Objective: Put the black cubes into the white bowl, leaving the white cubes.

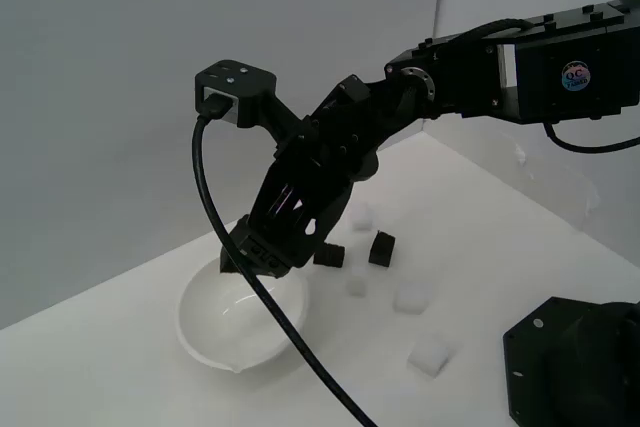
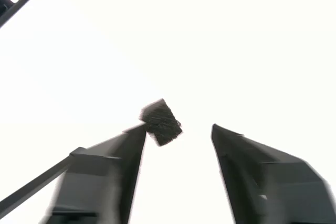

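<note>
My gripper (image 1: 250, 259) hangs just above the white bowl (image 1: 215, 332), at its far rim. In the wrist view the gripper (image 2: 178, 128) is open. One black cube (image 2: 160, 122) sits tilted and blurred at the tip of one finger (image 2: 113, 166), apart from the other finger (image 2: 252, 166), over the bright white of the bowl. Two more black cubes (image 1: 329, 255) (image 1: 381, 248) lie on the table just beyond the bowl. White cubes lie around them: one behind (image 1: 361, 215), one small (image 1: 356, 287), one (image 1: 410, 299) and one nearest (image 1: 430, 355).
The arm reaches in from the exterior view's right. Its black cable (image 1: 300, 357) loops down across the bowl. A black robot base (image 1: 575, 367) fills the lower right corner. The table (image 1: 500, 237) is white, with grey walls behind.
</note>
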You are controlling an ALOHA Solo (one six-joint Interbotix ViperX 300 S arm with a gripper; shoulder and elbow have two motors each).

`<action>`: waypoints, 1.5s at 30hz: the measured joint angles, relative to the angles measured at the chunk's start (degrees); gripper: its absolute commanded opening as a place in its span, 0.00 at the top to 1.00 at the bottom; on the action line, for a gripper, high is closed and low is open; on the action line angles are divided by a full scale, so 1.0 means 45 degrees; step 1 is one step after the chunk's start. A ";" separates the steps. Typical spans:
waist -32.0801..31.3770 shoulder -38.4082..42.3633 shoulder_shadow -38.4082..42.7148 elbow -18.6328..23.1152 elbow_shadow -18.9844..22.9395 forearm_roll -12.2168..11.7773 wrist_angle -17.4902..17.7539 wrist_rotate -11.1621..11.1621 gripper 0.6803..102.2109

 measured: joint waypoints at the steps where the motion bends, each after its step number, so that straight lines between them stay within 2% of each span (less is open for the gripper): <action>1: -0.0039 -0.0078 -0.0039 0.0020 0.0000 -0.0078 -0.0098 0.0000 0.31; 18: -0.0391 -0.0430 -0.0391 0.0000 -0.0020 -0.0176 -0.0254 -0.0020 0.29; 22: -0.0391 -0.0684 -0.0645 -0.0020 -0.0020 -0.0176 0.0234 -0.0020 0.29; 30: -0.0352 -0.0859 -0.0820 0.0000 -0.0020 -0.0176 0.0117 -0.0020 0.29; 31: -0.0254 -0.0820 -0.0801 -0.0020 -0.0020 -0.0156 0.0195 0.0098 0.29; 35: 0.0918 -0.0625 -0.0586 0.0000 -0.0020 0.0117 0.0840 0.0195 0.29; 39: 0.2480 -0.0156 -0.0137 0.0137 0.0117 0.0371 0.1543 0.0566 0.29; 45: 0.4395 0.0566 0.0605 0.0840 0.0859 0.0391 0.1660 0.1348 0.29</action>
